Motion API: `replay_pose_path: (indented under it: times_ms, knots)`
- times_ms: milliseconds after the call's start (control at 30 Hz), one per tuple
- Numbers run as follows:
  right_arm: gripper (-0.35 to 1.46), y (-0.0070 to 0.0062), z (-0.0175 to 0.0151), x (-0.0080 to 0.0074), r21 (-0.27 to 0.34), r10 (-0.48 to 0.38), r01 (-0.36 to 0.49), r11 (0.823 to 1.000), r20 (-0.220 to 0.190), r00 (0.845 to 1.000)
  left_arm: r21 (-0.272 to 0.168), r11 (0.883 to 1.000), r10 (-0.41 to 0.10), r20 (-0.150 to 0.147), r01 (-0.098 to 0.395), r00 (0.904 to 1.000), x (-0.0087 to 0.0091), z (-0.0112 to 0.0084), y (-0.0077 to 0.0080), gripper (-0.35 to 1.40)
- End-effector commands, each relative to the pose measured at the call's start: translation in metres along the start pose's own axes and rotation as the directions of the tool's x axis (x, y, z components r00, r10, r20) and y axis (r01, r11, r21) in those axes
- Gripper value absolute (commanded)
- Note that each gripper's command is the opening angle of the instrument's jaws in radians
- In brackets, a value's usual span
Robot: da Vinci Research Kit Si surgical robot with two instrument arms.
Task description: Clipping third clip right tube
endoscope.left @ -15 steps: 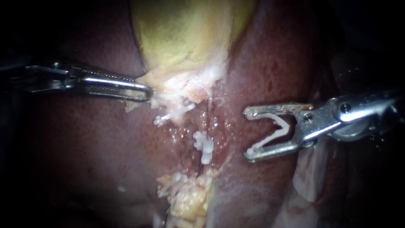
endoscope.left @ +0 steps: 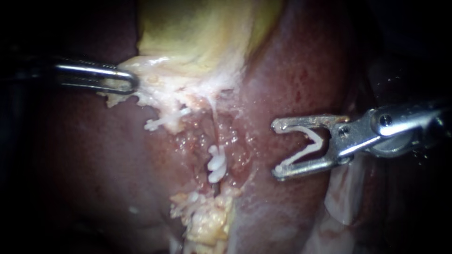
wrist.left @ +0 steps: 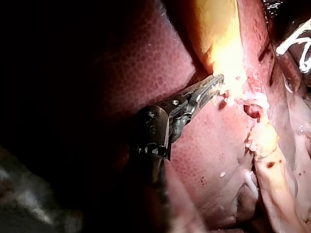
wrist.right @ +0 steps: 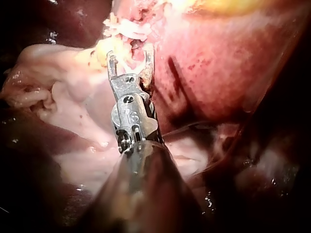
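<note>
White clip [endoscope.left: 308, 146] in right instrument's [endoscope.left: 278, 149] wide jaws | near clipped tube [endoscope.left: 215, 136] | left instrument [endoscope.left: 131, 82] grips gallbladder [endoscope.left: 202, 33]

Loaded clip [endoscope.left: 301, 155] sitting between the right instrument's [endoscope.left: 278, 149] jaws, touching both. Ahead of them, well apart: stacked clips [endoscope.left: 216, 163]. Further over, left instrument [endoscope.left: 126, 81] clamped on the gallbladder [endoscope.left: 202, 37] edge, another clip [endoscope.left: 157, 123] near its tip. Liver [endoscope.left: 306, 61] under everything.

Yellow-green gallbladder [endoscope.left: 202, 37], mottled dark-red liver [endoscope.left: 94, 155], white placed clips [endoscope.left: 216, 163], white clip [endoscope.left: 303, 154] in right instrument's [endoscope.left: 278, 149] silver jaws
</note>
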State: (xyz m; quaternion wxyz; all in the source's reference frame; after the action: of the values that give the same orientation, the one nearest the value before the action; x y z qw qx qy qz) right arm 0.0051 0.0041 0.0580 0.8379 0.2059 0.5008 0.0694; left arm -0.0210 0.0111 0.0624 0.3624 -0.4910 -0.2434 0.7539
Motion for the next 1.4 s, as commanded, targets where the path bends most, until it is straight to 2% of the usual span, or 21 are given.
replay_pose_path:
  times_ms: [33, 167, 300, 400, 567, 667, 733, 867, 1133, 1267, 1400]
  knots:
    - [0.46, 0.0001, 0.0001, -0.0001, -0.001, 0.002, -0.002, 1.000, 0.001, 1.000, 0.003, 1.000, 0.003, -0.002, -0.003, 1.0000, 0.0000, 0.0002, 0.0001, -0.35]
    - [0.45, 0.0009, 0.0011, -0.0003, 0.005, 0.057, -0.057, 0.998, 0.000, 0.998, 0.004, 1.000, 0.005, -0.002, -0.005, 1.0000, -0.0005, 0.0004, 0.0000, -0.35]
    - [0.45, 0.0020, 0.0028, -0.0009, 0.036, 0.148, -0.147, 0.989, -0.044, 0.988, 0.005, 1.000, 0.005, -0.002, -0.005, 1.0000, -0.0005, 0.0004, 0.0000, -0.35]
    - [0.45, 0.0031, 0.0044, -0.0018, 0.042, 0.234, -0.231, 0.972, -0.073, 0.970, 0.005, 1.000, 0.005, -0.002, -0.005, 1.0000, -0.0005, 0.0004, 0.0000, -0.35]
    - [0.45, 0.0045, 0.0066, -0.0032, 0.064, 0.320, -0.315, 0.947, -0.109, 0.941, 0.005, 1.000, 0.005, -0.003, -0.005, 1.0000, -0.0005, 0.0005, 0.0000, -0.35]
    - [0.45, 0.0055, 0.0080, -0.0037, 0.076, 0.375, -0.368, 0.927, -0.146, 0.915, 0.006, 1.000, 0.006, -0.003, -0.006, 1.0000, -0.0006, 0.0005, 0.0000, -0.35]
    - [0.45, 0.0060, 0.0089, -0.0038, 0.086, 0.418, -0.409, 0.908, -0.172, 0.892, 0.006, 1.000, 0.006, -0.003, -0.006, 1.0000, -0.0006, 0.0005, 0.0001, -0.35]
    - [0.46, 0.0067, 0.0108, -0.0041, 0.097, 0.453, -0.442, 0.892, -0.203, 0.868, 0.006, 1.000, 0.006, -0.003, -0.006, 1.0000, -0.0006, 0.0005, 0.0000, -0.35]
    - [0.48, 0.0070, 0.0139, -0.0048, 0.130, 0.490, -0.473, 0.872, -0.228, 0.841, 0.007, 1.000, 0.006, -0.003, -0.006, 1.0000, -0.0007, 0.0007, 0.0001, -0.35]
    - [0.48, 0.0065, 0.0145, -0.0047, 0.204, 0.525, -0.486, 0.850, -0.238, 0.817, 0.008, 1.000, 0.006, -0.003, -0.006, 1.0000, -0.0007, 0.0007, 0.0001, -0.35]
    - [0.47, 0.0055, 0.0146, -0.0042, 0.283, 0.547, -0.482, 0.829, -0.235, 0.803, 0.008, 1.000, 0.006, -0.003, -0.006, 1.0000, -0.0007, 0.0007, 0.0001, -0.35]
